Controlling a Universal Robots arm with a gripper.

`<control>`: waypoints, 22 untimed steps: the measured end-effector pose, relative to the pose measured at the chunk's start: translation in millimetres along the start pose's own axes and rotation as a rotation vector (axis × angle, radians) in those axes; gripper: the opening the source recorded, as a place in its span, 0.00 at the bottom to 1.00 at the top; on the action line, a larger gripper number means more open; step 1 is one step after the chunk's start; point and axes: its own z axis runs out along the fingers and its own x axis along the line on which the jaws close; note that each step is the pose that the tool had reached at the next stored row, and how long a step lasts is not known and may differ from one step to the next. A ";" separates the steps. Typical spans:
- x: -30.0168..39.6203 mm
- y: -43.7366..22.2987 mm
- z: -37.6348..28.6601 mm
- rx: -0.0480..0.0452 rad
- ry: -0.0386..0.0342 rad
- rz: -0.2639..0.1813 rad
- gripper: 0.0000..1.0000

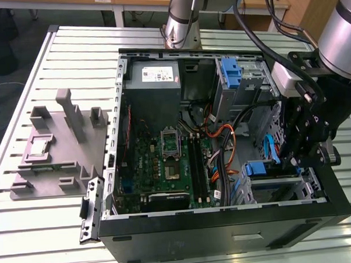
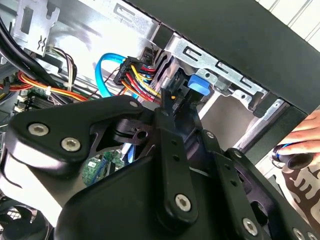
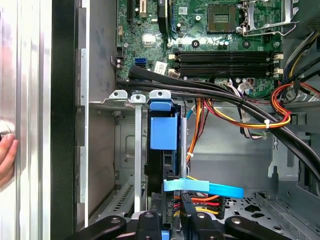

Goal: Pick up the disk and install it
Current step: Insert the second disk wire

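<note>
Judging by where things sit, the job looks nearly done: the disk (image 3: 163, 150) stands on edge in the drive cage (image 3: 135, 150) at the computer case's (image 1: 226, 234) front corner, its blue rail end showing. The gripper (image 3: 172, 212) hovers at the disk's rear end among the cables; whether its jaws clasp it, I cannot tell.

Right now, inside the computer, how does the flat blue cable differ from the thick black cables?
Colour: the blue cable is bright light blue; the black cables are dark. Shape: the blue cable is a flat ribbon; the black cables are round and thicker. Number: the blue cable is single; the black cables run bundled side by side. Both lie inside the open computer case.
</note>
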 end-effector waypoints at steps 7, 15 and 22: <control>0.8 -0.1 -13.1 0.0000 0.0000 0.000 0.29; 1.9 -0.2 -31.7 0.0000 -0.0001 0.000 0.29; 2.0 -0.2 -33.1 0.0000 -0.0013 0.000 0.29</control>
